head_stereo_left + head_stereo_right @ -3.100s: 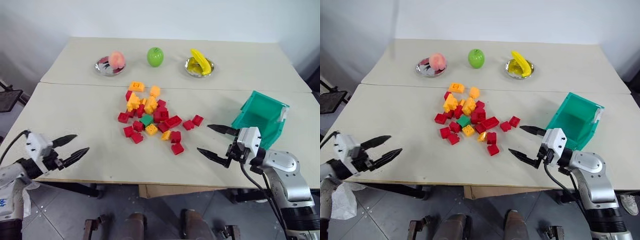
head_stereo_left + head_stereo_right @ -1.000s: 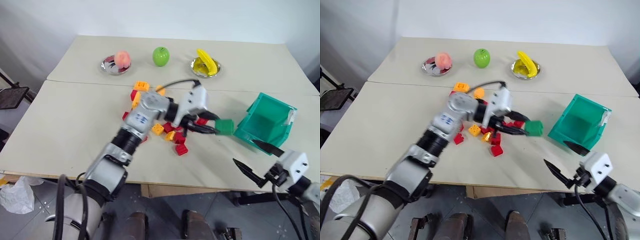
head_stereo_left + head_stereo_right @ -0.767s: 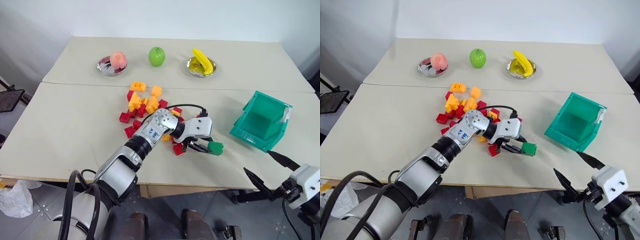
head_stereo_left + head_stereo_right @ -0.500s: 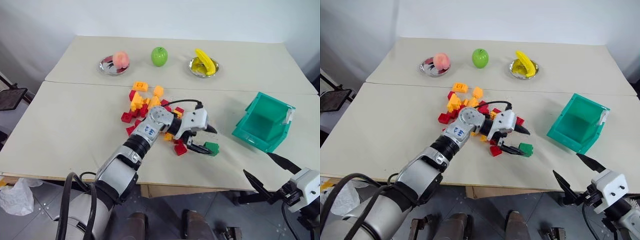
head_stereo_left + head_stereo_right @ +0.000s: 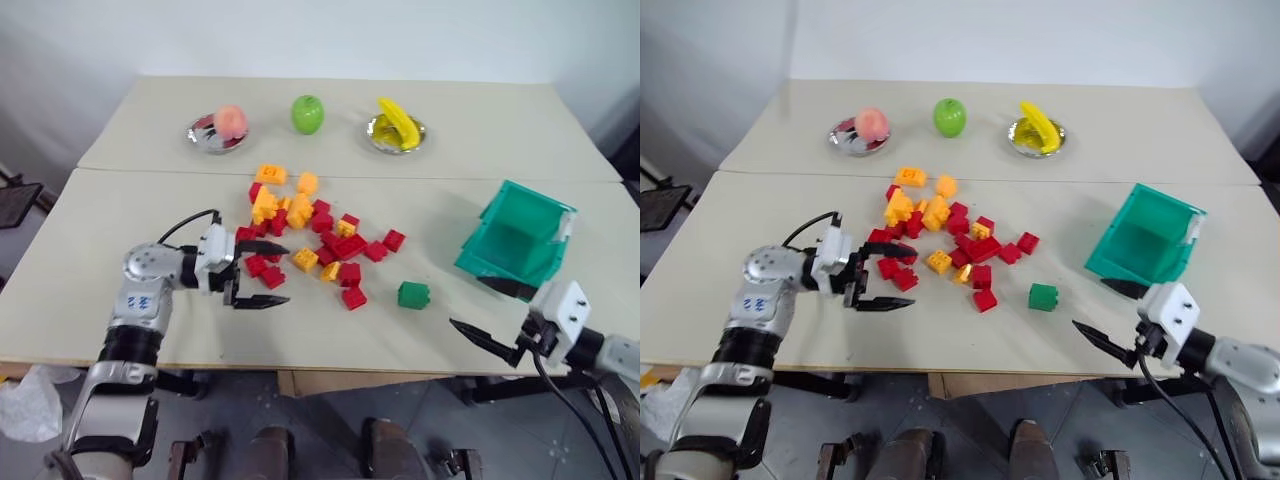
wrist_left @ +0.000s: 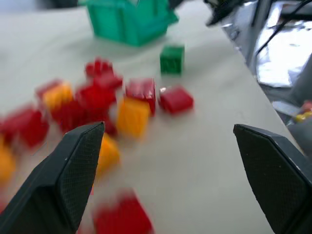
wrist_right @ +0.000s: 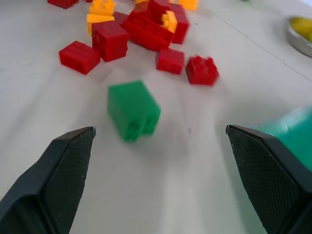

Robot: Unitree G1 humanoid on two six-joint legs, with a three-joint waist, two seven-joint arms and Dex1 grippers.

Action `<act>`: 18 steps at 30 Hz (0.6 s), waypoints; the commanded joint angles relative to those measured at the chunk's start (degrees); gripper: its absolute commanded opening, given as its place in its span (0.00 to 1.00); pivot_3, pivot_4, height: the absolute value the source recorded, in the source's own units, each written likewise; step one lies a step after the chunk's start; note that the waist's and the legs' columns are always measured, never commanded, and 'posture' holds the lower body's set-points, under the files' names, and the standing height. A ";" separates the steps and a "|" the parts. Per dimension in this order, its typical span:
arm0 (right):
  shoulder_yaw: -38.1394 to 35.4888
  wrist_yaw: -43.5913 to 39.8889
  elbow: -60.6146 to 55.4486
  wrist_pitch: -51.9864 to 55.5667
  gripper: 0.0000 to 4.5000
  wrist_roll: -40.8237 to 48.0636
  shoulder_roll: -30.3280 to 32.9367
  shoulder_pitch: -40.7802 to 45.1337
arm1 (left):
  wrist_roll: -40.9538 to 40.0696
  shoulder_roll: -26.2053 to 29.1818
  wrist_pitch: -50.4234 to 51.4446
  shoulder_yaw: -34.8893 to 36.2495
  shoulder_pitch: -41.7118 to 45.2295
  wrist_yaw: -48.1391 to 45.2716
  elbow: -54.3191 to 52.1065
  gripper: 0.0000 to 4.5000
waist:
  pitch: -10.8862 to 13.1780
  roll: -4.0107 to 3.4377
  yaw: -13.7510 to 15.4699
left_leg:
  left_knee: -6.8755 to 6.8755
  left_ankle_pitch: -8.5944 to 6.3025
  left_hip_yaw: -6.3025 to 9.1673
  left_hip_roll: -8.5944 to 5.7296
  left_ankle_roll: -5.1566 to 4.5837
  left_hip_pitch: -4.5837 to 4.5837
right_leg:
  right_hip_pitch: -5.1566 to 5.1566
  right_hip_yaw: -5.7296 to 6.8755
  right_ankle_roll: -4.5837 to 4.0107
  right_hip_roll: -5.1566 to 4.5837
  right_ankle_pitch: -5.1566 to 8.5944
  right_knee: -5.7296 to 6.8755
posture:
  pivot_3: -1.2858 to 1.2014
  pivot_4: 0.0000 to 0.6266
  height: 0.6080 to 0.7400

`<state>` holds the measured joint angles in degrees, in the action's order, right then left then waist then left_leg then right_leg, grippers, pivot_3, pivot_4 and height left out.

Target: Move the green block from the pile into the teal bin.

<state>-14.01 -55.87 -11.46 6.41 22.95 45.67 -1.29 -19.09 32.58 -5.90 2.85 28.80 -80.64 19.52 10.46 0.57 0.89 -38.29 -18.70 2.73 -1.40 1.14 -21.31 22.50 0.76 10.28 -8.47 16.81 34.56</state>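
The green block (image 5: 413,294) lies by itself on the table, between the pile (image 5: 310,240) of red and yellow bricks and the teal bin (image 5: 520,240). The bin stands at the right with its cut-away front toward the pile. My left gripper (image 5: 288,274) is open and empty at the pile's left side, pointing right. My right gripper (image 5: 467,302) is open and empty near the table's front edge, just right of the block and in front of the bin. In the right wrist view the green block (image 7: 133,110) lies a little ahead, between the two fingers' lines.
Along the far table stand a peach on a metal plate (image 5: 222,125), a green apple (image 5: 307,114) and a banana on a plate (image 5: 397,125). A seam (image 5: 150,172) runs between the two tables. Bare tabletop lies at the near left.
My left gripper set the green block down between pile and bin, opened, and pulled back to the pile's left. My right gripper moved inward toward the block.
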 commanded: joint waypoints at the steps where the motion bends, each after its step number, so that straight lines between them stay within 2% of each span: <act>1: 6.28 -3.00 3.98 3.93 1.00 -3.23 2.97 8.01 | -3.36 2.06 2.26 3.57 -5.87 3.51 -10.20 1.00 | 0.00 0.00 0.28 | -0.02 0.00 -0.02 0.00 0.00 0.00 | 0.00 -0.02 0.00 0.00 0.00 -0.03 | 0.52 0.24 1.00; 8: 17.48 -8.87 12.68 8.93 1.00 -8.29 3.25 21.90 | -6.61 2.55 6.32 5.54 -15.14 9.17 -21.40 1.00 | 0.00 0.00 0.27 | 0.03 -0.01 -0.02 0.00 0.02 0.00 | 0.01 0.03 -0.02 -0.02 0.00 -0.05 | 0.52 0.24 1.00; 12: 20.25 -11.13 15.92 8.66 1.00 -10.17 3.17 24.90 | -7.22 2.98 7.44 5.16 -17.22 10.43 -24.43 1.00 | 0.00 0.00 0.09 | 0.05 -0.01 -0.04 0.01 0.02 0.00 | 0.04 0.02 -0.02 -0.02 0.01 -0.04 | 0.52 0.24 1.00; 15: 19.48 -10.79 16.76 7.56 0.86 -10.04 2.23 25.45 | -7.49 3.20 8.03 5.13 -17.08 10.89 -24.72 1.00 | 0.00 0.00 0.10 | 0.05 -0.01 -0.06 0.00 0.02 0.00 | 0.04 0.03 -0.03 -0.02 0.01 -0.05 | 0.52 0.24 1.00; 18: 18.74 -11.21 15.86 7.36 0.66 -9.50 2.38 24.39 | -7.61 3.24 8.35 4.95 -16.63 11.11 -24.61 1.00 | 0.00 0.00 -0.07 | 0.06 -0.01 -0.07 0.01 0.03 0.00 | 0.04 0.03 -0.03 -0.02 0.01 -0.05 | 0.52 0.24 1.00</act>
<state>6.40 -66.77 5.90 14.68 12.72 47.84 23.35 -25.47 35.06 2.54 7.23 12.06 -69.86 -3.68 10.46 0.57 0.82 -38.23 -18.72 2.66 -1.39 1.17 -21.31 22.55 0.78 10.25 -8.49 16.81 34.52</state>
